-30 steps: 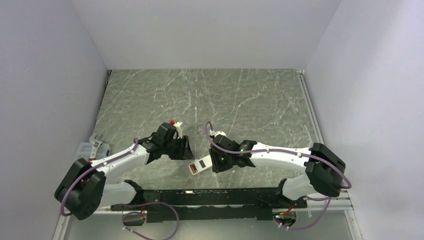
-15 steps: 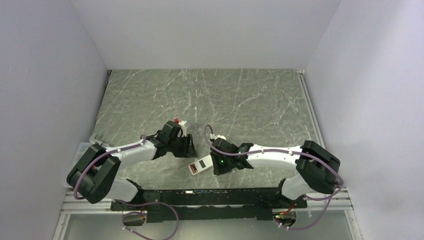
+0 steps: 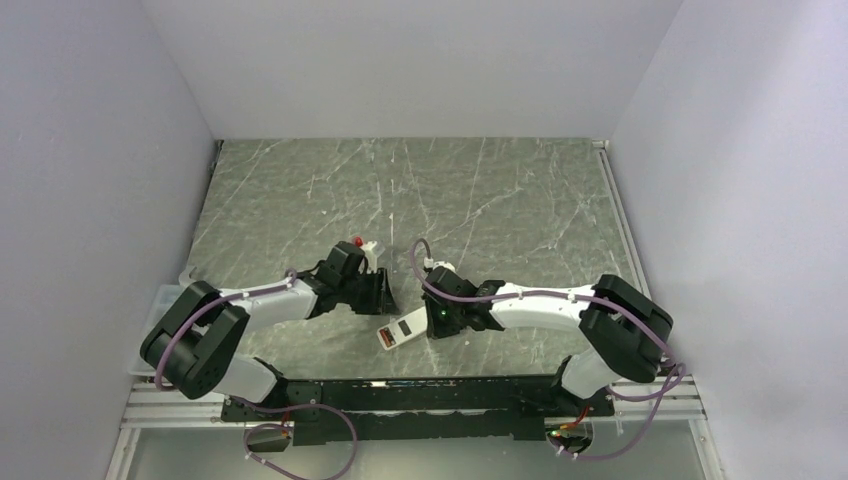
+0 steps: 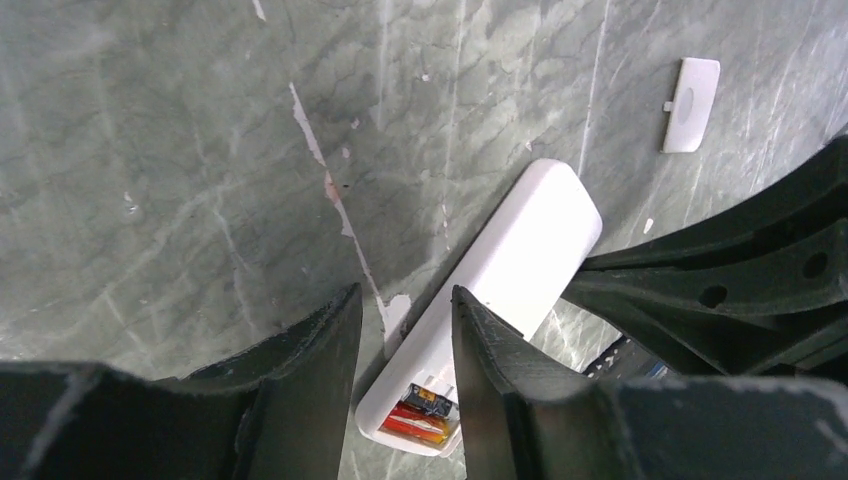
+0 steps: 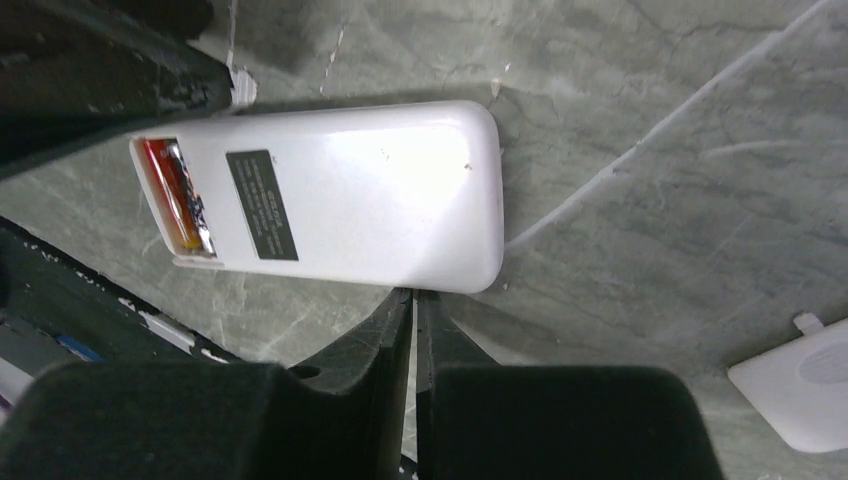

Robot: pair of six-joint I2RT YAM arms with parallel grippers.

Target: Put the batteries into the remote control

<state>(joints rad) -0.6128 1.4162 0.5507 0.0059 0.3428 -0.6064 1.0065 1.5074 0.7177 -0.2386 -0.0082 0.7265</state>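
Observation:
The remote control (image 3: 399,331) lies white back up on the marble table, between my two grippers. Its battery bay is uncovered at one end, with the batteries (image 4: 427,411), one orange-red and one dark, lying inside; they also show in the right wrist view (image 5: 181,203). My left gripper (image 4: 405,300) is open, and its fingers straddle the bay end of the remote (image 4: 520,260) from above. My right gripper (image 5: 413,297) is shut and empty, with its tips against the long side of the remote (image 5: 370,190).
A small flat white square plastic piece (image 4: 691,104) lies on the table beyond the remote; it also shows in the right wrist view (image 5: 800,385). The black rail (image 3: 420,395) of the arm bases runs just near the remote. A translucent object (image 3: 172,296) sits at the left table edge.
My left gripper has moved right, closer to the remote's bay end. My right arm has shifted slightly, its gripper staying at the remote. The remote has stayed in place.

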